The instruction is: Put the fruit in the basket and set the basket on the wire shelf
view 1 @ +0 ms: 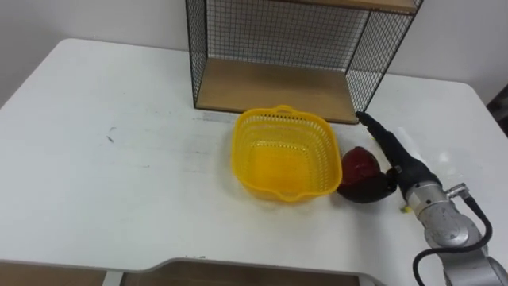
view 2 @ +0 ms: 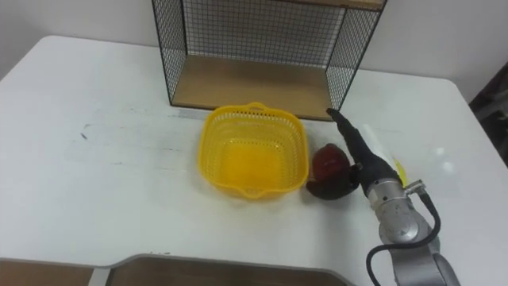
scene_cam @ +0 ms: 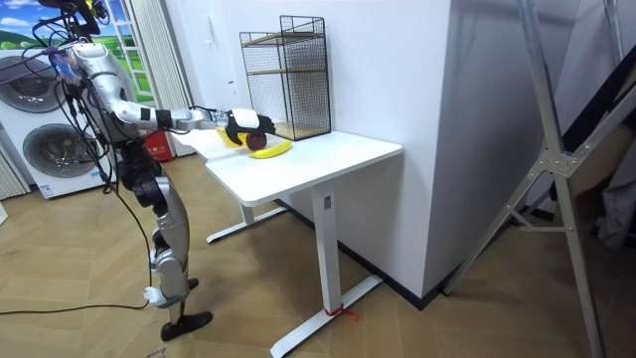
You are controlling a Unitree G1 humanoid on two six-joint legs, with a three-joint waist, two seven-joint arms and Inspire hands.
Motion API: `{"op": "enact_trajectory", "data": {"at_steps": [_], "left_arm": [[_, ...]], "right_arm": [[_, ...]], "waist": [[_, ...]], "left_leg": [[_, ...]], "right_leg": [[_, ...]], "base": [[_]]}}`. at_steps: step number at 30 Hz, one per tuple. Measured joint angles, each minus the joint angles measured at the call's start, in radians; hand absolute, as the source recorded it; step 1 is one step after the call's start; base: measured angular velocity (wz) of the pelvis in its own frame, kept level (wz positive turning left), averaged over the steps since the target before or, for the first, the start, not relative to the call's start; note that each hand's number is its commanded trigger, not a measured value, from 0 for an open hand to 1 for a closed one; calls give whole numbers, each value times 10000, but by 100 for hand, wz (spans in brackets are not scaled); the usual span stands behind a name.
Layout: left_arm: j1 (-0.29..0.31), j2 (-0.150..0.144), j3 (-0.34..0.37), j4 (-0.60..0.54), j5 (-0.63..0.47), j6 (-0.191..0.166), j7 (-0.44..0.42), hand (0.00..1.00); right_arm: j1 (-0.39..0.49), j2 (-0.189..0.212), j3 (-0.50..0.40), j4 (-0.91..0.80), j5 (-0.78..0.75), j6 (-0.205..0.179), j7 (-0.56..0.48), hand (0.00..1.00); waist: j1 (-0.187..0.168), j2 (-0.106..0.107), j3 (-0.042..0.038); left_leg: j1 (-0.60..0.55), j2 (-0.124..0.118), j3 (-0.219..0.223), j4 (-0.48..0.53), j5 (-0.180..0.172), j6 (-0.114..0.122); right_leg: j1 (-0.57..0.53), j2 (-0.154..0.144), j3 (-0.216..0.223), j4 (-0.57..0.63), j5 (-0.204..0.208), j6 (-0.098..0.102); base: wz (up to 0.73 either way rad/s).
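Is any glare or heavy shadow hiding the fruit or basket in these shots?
Left eye view: even light, no glare on the table; the red fruit at the right hand and the yellow basket show clearly, shadows faint. Room view: soft light, no hard shadows.

White table [view 1: 119,159]; washing machines [scene_cam: 55,154], maybe curtain [scene_cam: 154,50] behind.

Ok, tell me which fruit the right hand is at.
The red fruit beside the yellow basket: the right hand is open round it. The banana lies free on the hand's other side.
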Motion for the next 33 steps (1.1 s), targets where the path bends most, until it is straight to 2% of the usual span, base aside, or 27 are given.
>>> {"op": "enact_trajectory", "data": {"at_steps": [5,11,14,18,19,20,21,28,33], "left_arm": [[38,0,1,125,3,65,-129,0],[-62,18,-1,516,8,107,-132,0],[-105,24,-1,580,6,108,-132,0],[-75,34,-24,585,3,177,-134,0],[-75,34,-24,584,3,225,-135,0],[-75,34,-24,582,3,247,-135,0],[-73,34,-25,582,3,250,-135,0],[-94,33,-24,495,5,268,-135,0],[-171,33,-22,472,7,270,-135,0]], "right_arm": [[23,0,150,335,-388,21,135,0],[46,2,277,861,-512,143,262,0],[44,17,279,1028,-512,143,358,0],[34,17,247,1350,-366,108,347,0],[33,17,242,1375,-347,108,344,28],[34,17,241,1439,-315,89,345,83],[33,17,234,1447,-297,92,346,100],[29,21,189,1489,-327,-22,372,100],[-346,28,-50,1985,-378,-3,10,100]], "waist": [[-4,-3,-72],[-41,-102,-113],[-25,-220,-77],[-31,-250,-55],[-46,-237,-55],[-62,-227,-55],[-69,-222,-57],[-202,-184,-55],[-230,-95,-65]], "left_leg": [[-5,-1,-10,15,0,0],[46,-10,-39,29,0,0],[105,-13,-44,37,0,0],[188,-23,-70,6,-6,-1],[180,-21,-74,5,-6,-2],[186,-20,-80,7,-6,-2],[188,-20,-81,7,-6,-2],[179,-21,-80,4,-7,-3],[177,-20,-114,-19,-8,-5]], "right_leg": [[28,-2,0,4,0,0],[124,-12,-13,2,0,1],[192,-13,-10,2,0,1],[311,-11,-24,-84,-1,1],[317,0,-24,-143,11,-3],[318,2,-31,-149,11,-3],[317,2,-31,-151,11,-3],[315,4,-34,-168,11,-2],[306,4,-90,-166,11,-1]], "base": [[0],[1],[0],[2],[0],[0],[0],[0],[2]]}}
